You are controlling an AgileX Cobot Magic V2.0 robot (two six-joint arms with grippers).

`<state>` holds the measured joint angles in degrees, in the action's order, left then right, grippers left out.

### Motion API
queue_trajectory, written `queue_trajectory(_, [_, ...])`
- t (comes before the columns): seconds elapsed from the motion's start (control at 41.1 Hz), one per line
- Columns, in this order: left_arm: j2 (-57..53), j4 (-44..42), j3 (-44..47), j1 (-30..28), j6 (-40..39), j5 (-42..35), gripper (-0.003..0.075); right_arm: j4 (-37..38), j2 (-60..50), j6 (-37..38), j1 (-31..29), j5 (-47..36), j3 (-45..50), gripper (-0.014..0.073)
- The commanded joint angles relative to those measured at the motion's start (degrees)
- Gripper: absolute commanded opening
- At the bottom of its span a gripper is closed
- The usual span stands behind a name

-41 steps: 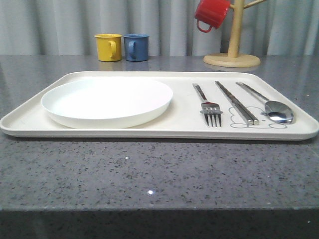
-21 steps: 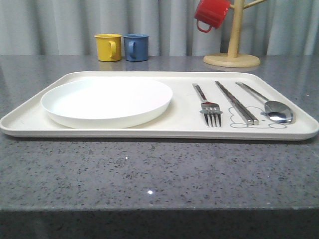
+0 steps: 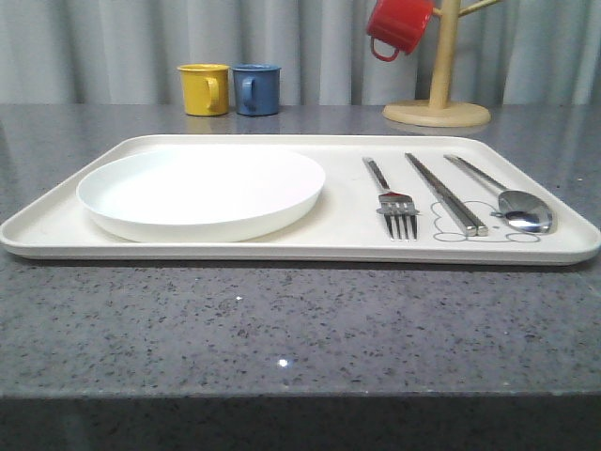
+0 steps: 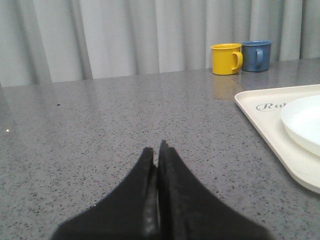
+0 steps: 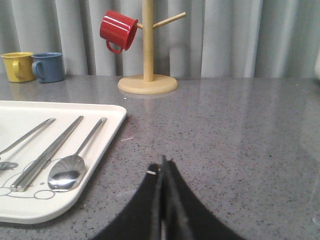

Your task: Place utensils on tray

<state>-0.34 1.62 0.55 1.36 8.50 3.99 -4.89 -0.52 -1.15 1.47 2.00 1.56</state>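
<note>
Lying side by side on the tray [image 3: 235, 252], right of the plate [image 3: 202, 193]: fork [image 3: 392, 200], chopsticks [image 3: 447, 194], spoon [image 3: 512, 202]. Task looks finished. Left gripper [image 4: 156, 149] and right gripper [image 5: 163, 162] both pressed together, empty, over bare table [image 3: 282, 329].

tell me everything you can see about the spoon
The spoon is slim, shiny silver metal with a long flat handle and a round bowl. It lies flat on the cream tray, near its right end, bowl toward the camera in the front view and handle pointing toward the back. The bowl faces up, mirrors the room and rests over the grey line drawing printed on the tray. It lies beside the chopsticks, rightmost of the utensils, apart from them. No tool touches it.
</note>
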Motion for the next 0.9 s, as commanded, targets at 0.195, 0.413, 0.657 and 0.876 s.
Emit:
queue_trajectory(0.195, [-1.3,0.6,-0.2,0.0,0.1,-5.1,-0.0018,0.0,-1.0,-0.6,-1.8,-5.3,-0.1,-0.0068])
queue_trajectory(0.413, [-1.3,0.6,-0.2,0.0,0.1,-5.1,-0.0018,0.0,-1.0,-0.6,-1.7,-5.2,-0.1,-0.0068])
queue_trajectory(0.657, [-1.3,0.6,-0.2,0.0,0.1,-5.1,-0.0018,0.0,-1.0,-0.6,-1.7,-5.2,-0.1,-0.0068])
queue_trajectory(0.876, [-1.3,0.6,-0.2,0.0,0.1,-5.1,-0.0018,0.0,-1.0,-0.6,-1.7,-5.2,-0.1,-0.0068])
